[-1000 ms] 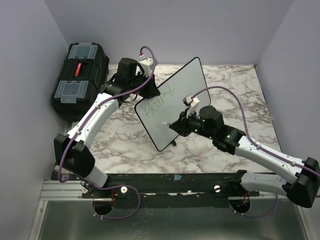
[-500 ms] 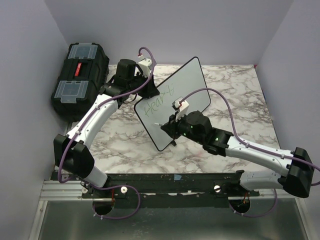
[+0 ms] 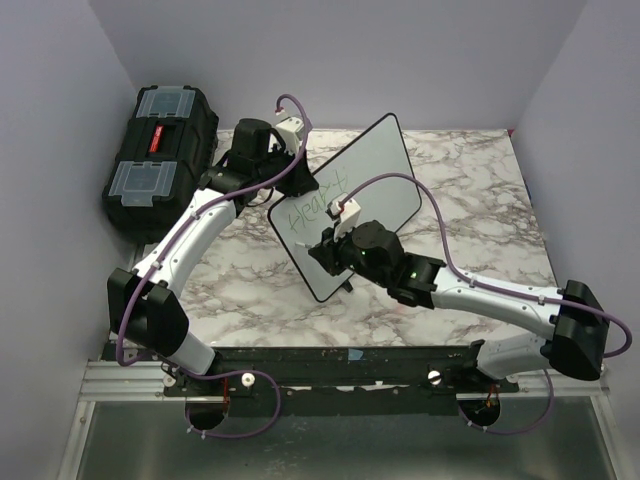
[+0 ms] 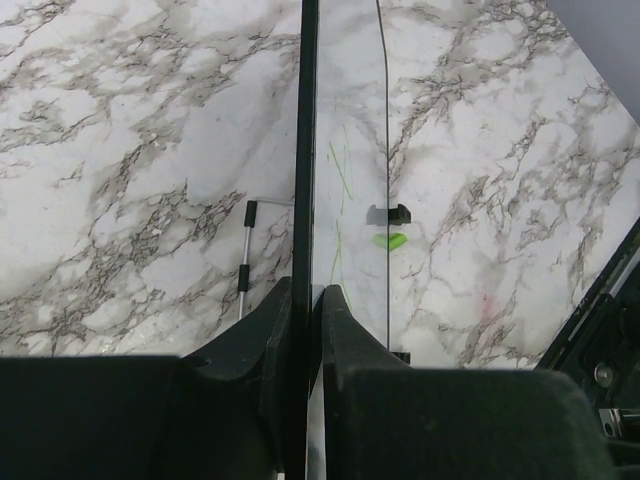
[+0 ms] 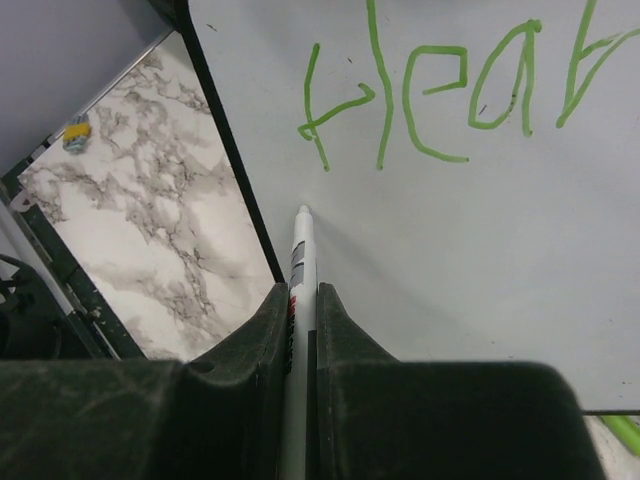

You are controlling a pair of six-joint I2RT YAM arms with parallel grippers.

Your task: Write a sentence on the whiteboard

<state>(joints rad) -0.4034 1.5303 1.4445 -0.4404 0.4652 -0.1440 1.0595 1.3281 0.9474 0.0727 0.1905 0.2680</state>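
The whiteboard (image 3: 385, 170) stands tilted on edge, white with a thin black rim, and the black toolbox (image 3: 160, 150) is off to its left. The left gripper (image 4: 307, 290) is pinched tight on the board's edge. One line of the sentence (image 5: 445, 86) is up there in loose green letters, reading roughly "Heart". The right gripper (image 5: 302, 292) is clamped on a white marker (image 5: 298, 250), whose tip is at the board just under the H, near its black rim.

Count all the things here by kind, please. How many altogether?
whiteboard: 1
green written word: 1
marker pen: 1
black toolbox: 1
grippers: 2 (left gripper, right gripper)
Total: 6
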